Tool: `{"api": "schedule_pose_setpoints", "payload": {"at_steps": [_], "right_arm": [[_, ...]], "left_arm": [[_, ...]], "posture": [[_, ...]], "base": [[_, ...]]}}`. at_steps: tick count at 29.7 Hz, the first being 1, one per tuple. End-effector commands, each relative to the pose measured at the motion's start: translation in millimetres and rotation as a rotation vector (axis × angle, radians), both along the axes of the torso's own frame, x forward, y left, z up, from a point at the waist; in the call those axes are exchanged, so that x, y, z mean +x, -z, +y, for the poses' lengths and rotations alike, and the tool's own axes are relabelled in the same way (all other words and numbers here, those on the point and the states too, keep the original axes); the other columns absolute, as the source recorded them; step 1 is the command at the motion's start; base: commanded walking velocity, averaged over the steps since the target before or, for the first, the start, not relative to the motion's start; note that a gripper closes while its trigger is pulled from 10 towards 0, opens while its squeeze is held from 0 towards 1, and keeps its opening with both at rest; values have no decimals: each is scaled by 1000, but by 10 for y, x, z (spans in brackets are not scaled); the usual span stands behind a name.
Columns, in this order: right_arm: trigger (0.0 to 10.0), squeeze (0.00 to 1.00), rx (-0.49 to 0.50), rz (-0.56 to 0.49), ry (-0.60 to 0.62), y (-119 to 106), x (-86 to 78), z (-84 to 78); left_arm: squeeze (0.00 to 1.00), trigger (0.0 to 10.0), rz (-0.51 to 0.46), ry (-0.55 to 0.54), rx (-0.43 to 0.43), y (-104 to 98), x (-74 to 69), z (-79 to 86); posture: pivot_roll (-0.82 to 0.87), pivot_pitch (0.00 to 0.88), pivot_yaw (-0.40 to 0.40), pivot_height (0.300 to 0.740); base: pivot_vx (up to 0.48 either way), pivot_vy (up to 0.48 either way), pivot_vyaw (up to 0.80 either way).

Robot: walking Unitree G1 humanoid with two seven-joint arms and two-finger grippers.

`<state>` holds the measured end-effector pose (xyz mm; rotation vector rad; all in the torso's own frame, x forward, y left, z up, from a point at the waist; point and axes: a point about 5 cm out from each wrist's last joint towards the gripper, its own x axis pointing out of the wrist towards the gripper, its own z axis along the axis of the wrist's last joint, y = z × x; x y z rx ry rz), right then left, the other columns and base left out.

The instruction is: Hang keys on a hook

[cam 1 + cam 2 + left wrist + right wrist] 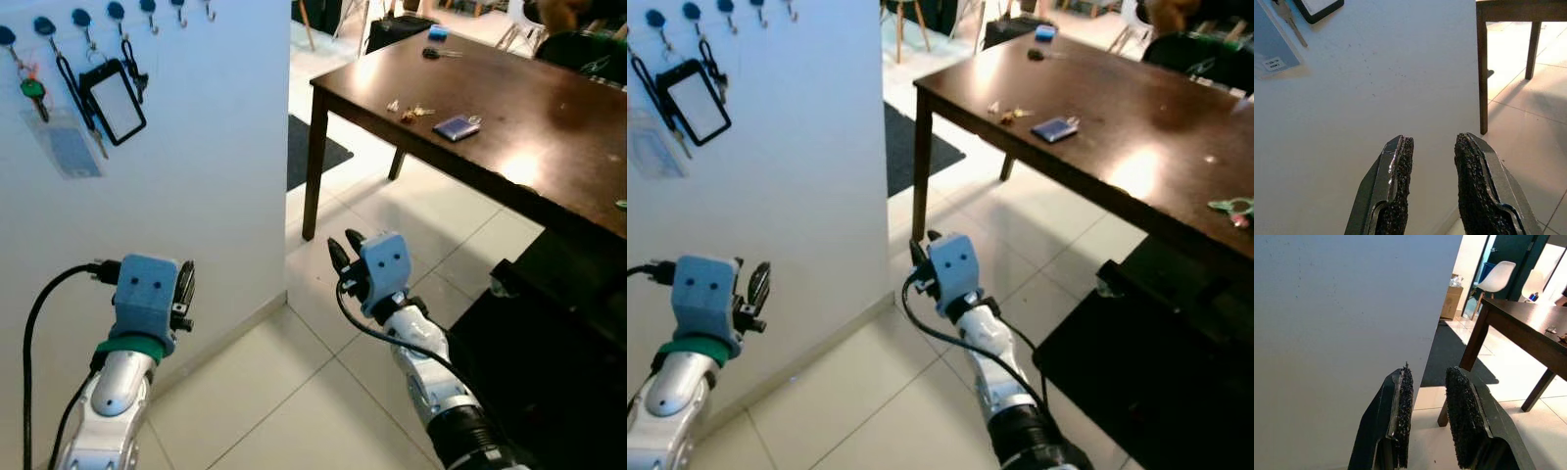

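A small bunch of keys (411, 112) lies on the dark wooden table (549, 157), near its left edge. A row of blue-headed hooks (116, 12) runs along the top of the white wall on the left. A green key (34, 90) and a black badge holder (113, 98) hang from them. My left gripper (186, 284) is raised low in front of the wall, open and empty, as its wrist view confirms (1432, 147). My right gripper (343, 247) hovers over the tiled floor, short of the table leg, open with nothing between its fingers (1427, 377).
A blue flat object (457, 126) lies beside the keys, and another key set (441, 53) sits farther back. A person (578, 29) sits at the table's far side. A dark rug (313, 152) lies past the wall corner. A black piece of furniture (549, 333) stands at lower right.
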<state>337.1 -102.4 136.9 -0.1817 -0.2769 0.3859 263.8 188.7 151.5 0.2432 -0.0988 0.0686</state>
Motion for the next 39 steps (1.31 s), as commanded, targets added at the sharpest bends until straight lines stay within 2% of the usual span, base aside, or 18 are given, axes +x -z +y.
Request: {"api": "schedule_pose_setpoints", "payload": {"at_steps": [1, 16, 39], "right_arm": [[10000, 0, 11, 20, 5, 33, -4, 15], [10000, 0, 14, 27, 11, 20, 16, 16], [10000, 0, 5, 26, 19, 20, 30, 20]], "left_arm": [[0, 10000, 31, -10, -2, 56, -12, 36], [0, 10000, 30, -28, -3, 49, -6, 56], [0, 10000, 26, -30, -1, 44, 1, 57]], "posture": [[-36, 46, 75, 740], [-23, 45, 68, 740], [-20, 44, 67, 740]], "base": [[0, 0, 0], [0, 0, -53], [0, 0, -800]]}}
